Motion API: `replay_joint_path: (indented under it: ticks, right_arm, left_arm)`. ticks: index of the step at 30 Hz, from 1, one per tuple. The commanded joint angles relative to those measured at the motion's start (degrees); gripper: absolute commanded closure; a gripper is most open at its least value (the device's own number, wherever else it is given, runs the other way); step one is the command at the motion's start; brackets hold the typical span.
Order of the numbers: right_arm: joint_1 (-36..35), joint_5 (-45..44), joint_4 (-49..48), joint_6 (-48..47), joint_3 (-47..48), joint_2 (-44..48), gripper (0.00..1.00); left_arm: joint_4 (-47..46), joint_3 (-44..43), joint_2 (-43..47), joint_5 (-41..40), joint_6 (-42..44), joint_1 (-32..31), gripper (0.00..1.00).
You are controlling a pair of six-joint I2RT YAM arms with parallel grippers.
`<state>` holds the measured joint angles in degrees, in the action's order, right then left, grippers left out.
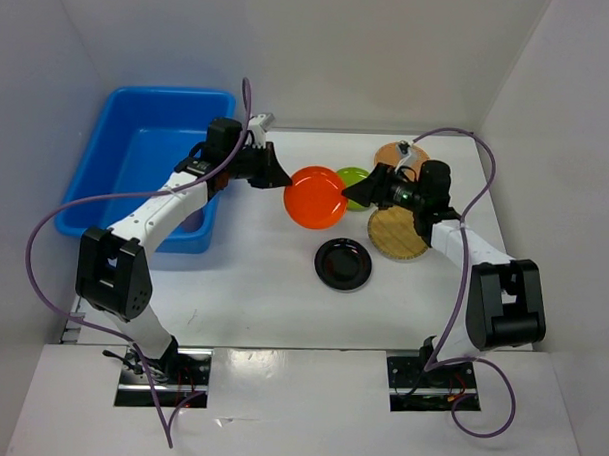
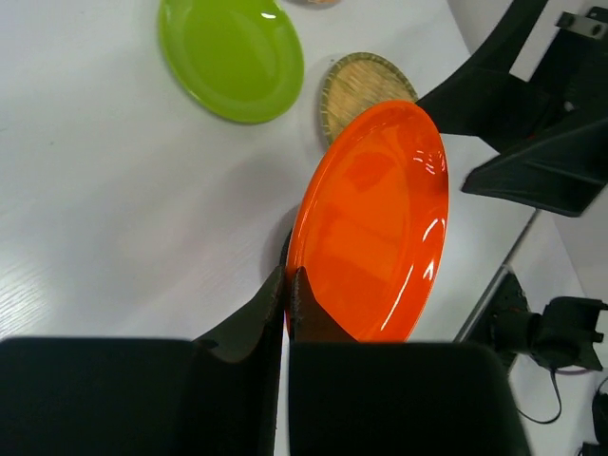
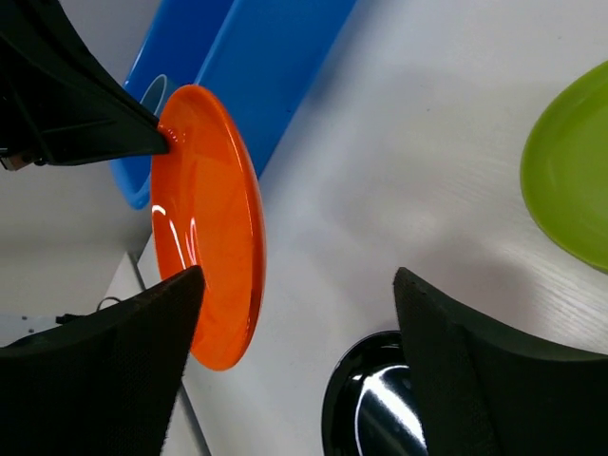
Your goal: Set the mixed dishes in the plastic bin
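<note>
My left gripper [image 1: 283, 179] [image 2: 288, 285] is shut on the rim of the orange plate [image 1: 317, 196] [image 2: 380, 218] and holds it tilted above the table. My right gripper [image 1: 359, 191] [image 3: 294, 313] is open at the plate's opposite edge [image 3: 214, 218], its jaws wide apart and not clamping it. The lime green plate [image 1: 354, 177] [image 2: 233, 57] [image 3: 570, 180], the black plate [image 1: 343, 263] [image 3: 380, 408] and two bamboo discs [image 1: 397, 236] [image 1: 395, 151] lie on the table. The blue plastic bin [image 1: 147, 152] [image 3: 256, 57] stands at the left. A cup rim [image 3: 155, 92] shows inside it.
White walls enclose the table on three sides. The left arm reaches across the bin's right rim. The right arm lies over the nearer bamboo disc [image 2: 356, 85]. The table's front edge runs just ahead of the arm bases.
</note>
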<state>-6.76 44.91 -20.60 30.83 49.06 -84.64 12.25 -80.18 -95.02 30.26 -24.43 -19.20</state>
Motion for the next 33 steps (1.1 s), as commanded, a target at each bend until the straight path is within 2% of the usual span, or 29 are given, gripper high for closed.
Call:
replay_joint_path:
  ticks: [1, 4, 5, 8, 14, 15, 16, 17, 18, 21, 23, 27, 30, 33]
  right_arm:
    - [-1.2, 2.3, -3.9, -0.1, -0.5, 1.2, 0.18]
    - [-2.6, 2.3, -3.9, -0.1, 0.6, -0.1, 0.26]
    - [-2.6, 2.3, -3.9, -0.1, 0.6, -1.0, 0.35]
    - [-3.2, 2.9, -3.9, -0.1, 1.1, -2.2, 0.53]
    - [-3.2, 2.9, -3.9, -0.1, 1.1, -1.1, 0.54]
    - [-3.2, 2.9, -3.3, -0.1, 1.7, -1.1, 0.53]
    - [-3.2, 2.9, -1.8, -0.1, 2.4, -1.1, 0.46]
    - [-3.2, 2.9, -1.8, -0.1, 2.4, -0.5, 0.39]
    - [-3.2, 2.9, -1.1, -0.1, 2.4, 0.0, 0.26]
    - [-3.2, 0.5, 1.3, -0.6, 2.9, 2.7, 0.05]
    - [-3.2, -0.7, 3.7, -1.2, 3.4, 5.2, 0.0]
    - [-3.2, -5.5, 6.5, -1.8, 3.9, 16.5, 0.0]
    - [-3.2, -15.1, 9.7, -1.8, 3.9, 23.4, 0.0]
    - [-3.2, -26.4, 14.1, -1.8, 3.9, 25.9, 0.0]
  left_arm:
    - [-5.1, -0.6, 1.2, 5.9, -1.2, 0.1, 1.0]
    - [-5.8, -1.1, 1.2, 7.1, -1.7, 0.1, 1.0]
    - [-5.8, -1.1, 1.2, 7.6, -1.7, 0.1, 1.0]
    - [-5.3, -1.6, 0.5, 7.6, -1.7, -0.4, 1.0]
    - [-5.3, -1.6, -0.5, 6.5, -1.7, -0.4, 1.0]
    - [-5.3, -1.6, -0.5, 6.5, -1.7, -0.4, 1.0]
    - [-5.3, -1.6, -0.5, 6.5, -1.7, -0.4, 1.0]
    - [-5.3, -1.6, -0.5, 6.5, -1.2, -0.4, 1.0]
    - [-5.3, -1.6, -0.5, 5.9, -1.2, -0.4, 1.0]
    - [-3.1, -2.8, -0.5, 1.7, -0.5, 0.2, 1.0]
    - [0.2, -4.4, -0.5, -1.6, 0.3, 0.7, 1.0]
    - [2.7, -7.4, 0.7, -7.8, 1.0, 6.1, 1.0]
    - [2.2, -8.9, 2.0, -11.9, -0.8, 12.8, 1.0]
    - [0.9, -10.9, 1.4, -14.0, -3.3, 20.7, 1.0]
